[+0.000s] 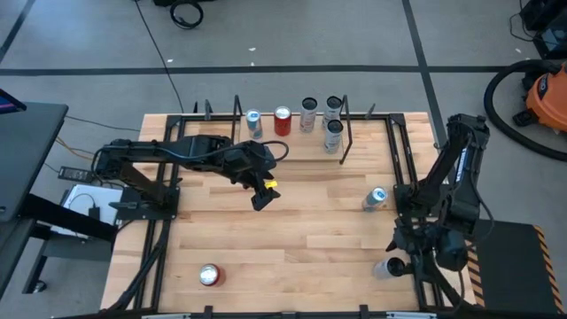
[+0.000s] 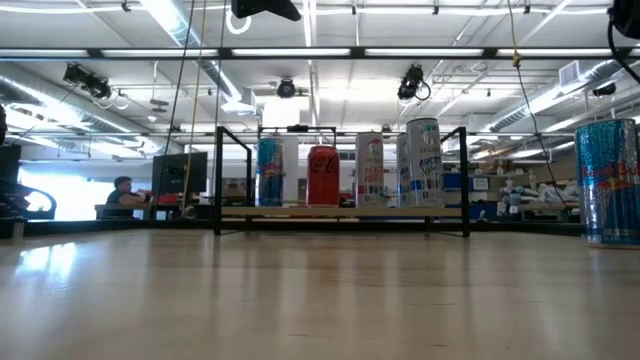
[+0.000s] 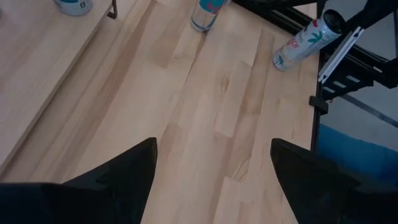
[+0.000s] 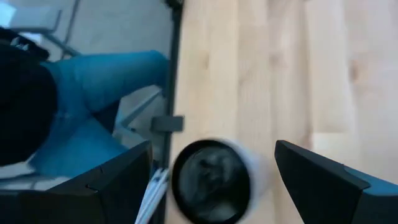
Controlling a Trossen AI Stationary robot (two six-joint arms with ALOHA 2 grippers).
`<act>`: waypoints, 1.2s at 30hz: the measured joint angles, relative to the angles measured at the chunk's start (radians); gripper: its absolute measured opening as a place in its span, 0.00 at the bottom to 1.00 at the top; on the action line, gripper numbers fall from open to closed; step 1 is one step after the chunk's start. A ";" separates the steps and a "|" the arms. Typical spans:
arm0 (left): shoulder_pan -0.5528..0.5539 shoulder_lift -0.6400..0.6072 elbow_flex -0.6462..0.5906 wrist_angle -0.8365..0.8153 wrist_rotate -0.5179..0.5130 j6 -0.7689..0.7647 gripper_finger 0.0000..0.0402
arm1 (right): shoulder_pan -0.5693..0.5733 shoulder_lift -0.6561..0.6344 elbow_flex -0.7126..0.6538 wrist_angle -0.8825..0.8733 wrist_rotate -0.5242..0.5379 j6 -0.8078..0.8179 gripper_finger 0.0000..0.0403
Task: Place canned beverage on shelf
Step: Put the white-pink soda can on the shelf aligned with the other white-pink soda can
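The left gripper [image 1: 260,197] hangs empty, jaws wide, before the shelf [image 1: 292,146]; the upright blue can [image 1: 375,198] stands rightward — nearer the right gripper [image 1: 416,266], also open.

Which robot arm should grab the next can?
Probably the right: its open fingers hover above an upright can at the table's right edge. The left gripper hangs empty mid-table, far from loose cans.

Five upright cans [image 1: 308,115] on one shelf [image 1: 292,144], three more cans [image 1: 376,198] on the table [image 1: 292,239], two arms [image 1: 159,159]
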 joint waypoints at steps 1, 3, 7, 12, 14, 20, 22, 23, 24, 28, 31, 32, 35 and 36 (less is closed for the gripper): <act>0.000 0.000 0.000 0.000 0.000 0.000 0.79 | 0.006 0.001 0.000 0.009 -0.014 0.005 0.86; 0.000 0.000 0.000 0.000 0.000 0.000 0.79 | 0.022 0.011 0.000 0.019 -0.023 0.016 0.86; 0.000 0.000 0.000 0.000 0.000 0.000 0.79 | 0.041 0.052 0.000 0.009 -0.024 0.035 0.86; 0.000 0.000 0.000 0.000 0.000 0.000 0.79 | 0.043 0.099 0.000 -0.001 -0.041 0.042 0.86; 0.000 0.000 0.000 0.000 0.000 0.000 0.79 | 0.044 0.110 0.000 0.007 -0.060 0.042 0.86; 0.000 0.000 0.000 0.001 0.000 0.000 0.79 | 0.043 0.128 0.000 0.006 -0.075 0.053 0.86; 0.000 0.000 0.000 0.001 0.000 0.000 0.79 | 0.043 0.136 0.000 0.006 -0.076 0.053 0.86; 0.000 0.000 0.000 0.001 0.001 0.000 0.79 | 0.043 0.140 0.000 0.006 -0.076 0.052 0.86; 0.000 0.000 0.000 0.001 0.000 0.000 0.79 | 0.040 0.144 0.000 0.006 -0.077 0.052 0.86; 0.000 0.000 0.000 0.001 0.001 0.000 0.79 | 0.021 0.149 0.000 0.006 -0.119 0.051 0.86; 0.000 0.000 0.000 0.001 0.000 0.000 0.79 | 0.012 0.149 0.000 0.000 -0.122 0.052 0.86; 0.000 0.000 0.000 0.001 0.001 0.000 0.79 | 0.010 0.149 0.000 -0.002 -0.119 0.051 0.86; 0.000 0.000 0.000 0.001 0.000 0.000 0.79 | 0.001 0.149 0.000 -0.002 -0.103 0.039 0.86; 0.000 -0.001 0.000 0.001 0.000 0.000 0.79 | 0.001 0.149 0.000 -0.002 -0.096 0.036 0.86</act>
